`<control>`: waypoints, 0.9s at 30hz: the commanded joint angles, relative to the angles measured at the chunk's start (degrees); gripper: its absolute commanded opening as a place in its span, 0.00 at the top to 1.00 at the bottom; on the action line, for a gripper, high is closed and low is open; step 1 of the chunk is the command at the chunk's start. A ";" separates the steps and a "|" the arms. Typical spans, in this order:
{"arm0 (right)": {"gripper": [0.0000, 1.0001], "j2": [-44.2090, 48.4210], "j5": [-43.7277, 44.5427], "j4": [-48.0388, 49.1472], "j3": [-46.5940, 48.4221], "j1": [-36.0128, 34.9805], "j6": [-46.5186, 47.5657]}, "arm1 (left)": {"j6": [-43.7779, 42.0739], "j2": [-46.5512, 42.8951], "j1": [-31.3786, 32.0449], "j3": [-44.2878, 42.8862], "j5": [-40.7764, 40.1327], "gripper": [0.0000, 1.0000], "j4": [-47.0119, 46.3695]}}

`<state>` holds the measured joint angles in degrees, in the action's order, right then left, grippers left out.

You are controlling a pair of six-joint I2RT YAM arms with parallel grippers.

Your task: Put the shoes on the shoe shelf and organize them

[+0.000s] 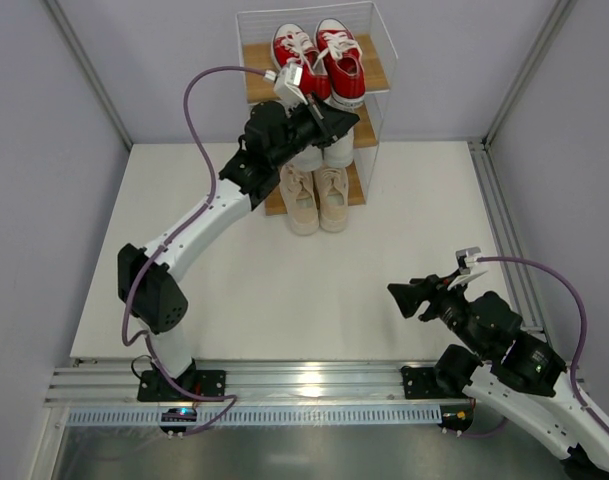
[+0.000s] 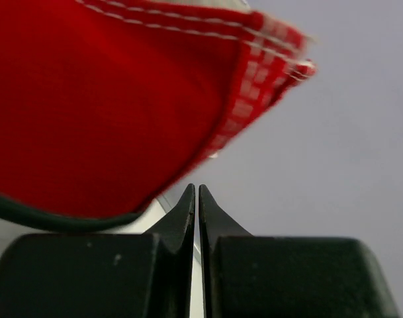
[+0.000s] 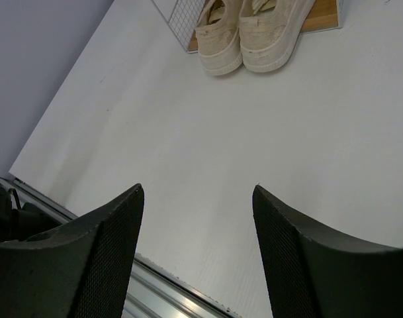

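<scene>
The shoe shelf (image 1: 376, 72) stands at the back of the table. Two red shoes (image 1: 342, 58) sit side by side on its top board. The beige pair (image 1: 316, 198) rests on the bottom board, heels sticking out forward. My left arm hides most of the white pair (image 1: 336, 151) on the middle tier. My left gripper (image 1: 350, 118) is shut and empty, just below the heel of the right red shoe (image 2: 122, 99). Its tips (image 2: 196, 190) are pressed together. My right gripper (image 1: 408, 298) hovers open and empty over the table's near right, facing the beige pair (image 3: 244, 36).
A metal rail (image 1: 304, 385) runs along the table's near edge below the arm bases. Grey walls with metal posts close in the table on three sides. The shelf's wire frame (image 3: 178, 20) and bottom board (image 3: 323, 16) show in the right wrist view.
</scene>
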<state>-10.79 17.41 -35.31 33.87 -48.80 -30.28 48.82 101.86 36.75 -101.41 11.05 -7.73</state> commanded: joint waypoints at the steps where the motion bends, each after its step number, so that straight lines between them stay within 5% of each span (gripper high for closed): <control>1: 0.32 1.38 0.61 0.15 1.99 -0.34 0.66 | -1.97 1.84 -0.89 -3.36 -2.96 1.00 0.87; 27: 0.32 2.96 1.31 -2.40 3.22 -0.25 -0.04 | -2.94 2.55 -6.25 -7.67 -6.84 1.00 5.62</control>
<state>-8.23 17.91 -38.11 35.16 -48.80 -30.20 47.31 105.27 33.74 -108.33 9.08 -1.34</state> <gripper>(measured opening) 0.681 0.002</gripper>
